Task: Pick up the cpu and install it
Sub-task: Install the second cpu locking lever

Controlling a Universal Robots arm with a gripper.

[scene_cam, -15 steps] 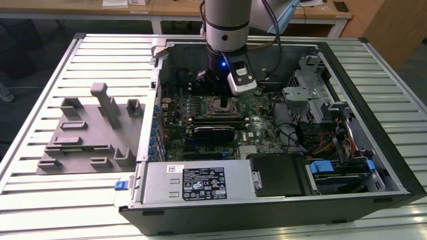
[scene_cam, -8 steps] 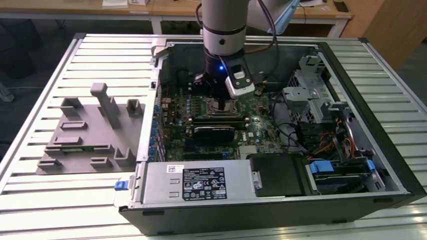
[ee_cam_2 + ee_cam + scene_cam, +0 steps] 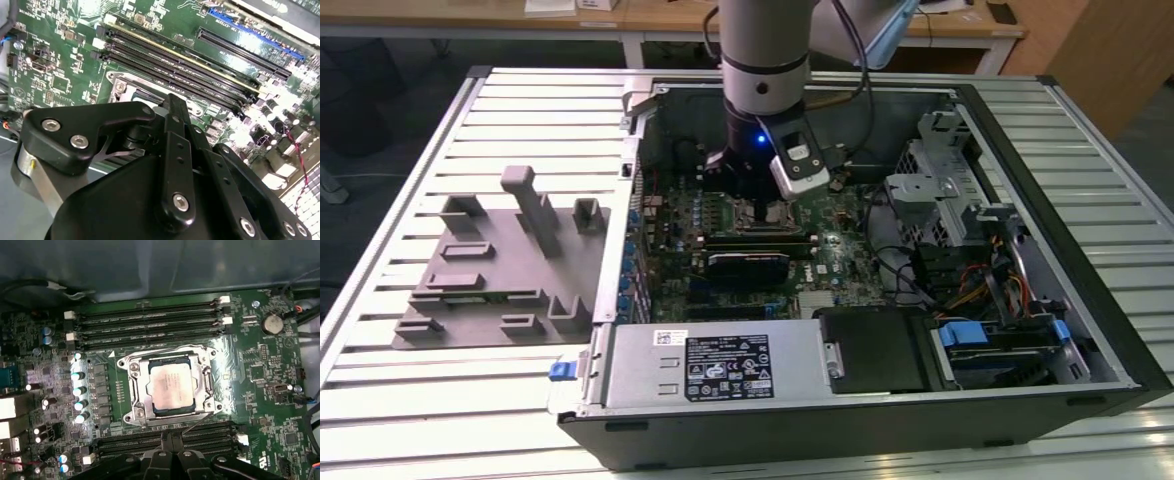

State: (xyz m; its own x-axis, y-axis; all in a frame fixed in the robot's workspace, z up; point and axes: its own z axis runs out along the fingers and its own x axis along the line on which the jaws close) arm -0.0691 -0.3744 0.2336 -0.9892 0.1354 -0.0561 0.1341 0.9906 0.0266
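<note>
I'm down inside the open computer case [image 3: 881, 110], which lies on the slatted metal bench [image 3: 400, 400]. My hand [image 3: 771, 205] hangs over the green motherboard [image 3: 260, 360]. In the exterior view my arm [image 3: 765, 50] comes in from twelve o'clock, straight down toward the board's middle.

The cpu [image 3: 171, 386] sits flat in its socket [image 3: 169, 386], silver top up, with the metal socket frame around it. In the first wrist view, memory slots [image 3: 145, 322] run along the socket's twelve o'clock side and more along its six o'clock side.

My black finger linkage [image 3: 175, 150] hangs above the board near the socket, apart from the chip. My fingers are closed; nothing shows between them.

At nine o'clock from the case in the exterior view, the grey fixture plate [image 3: 494, 270] rests on the bench.
</note>
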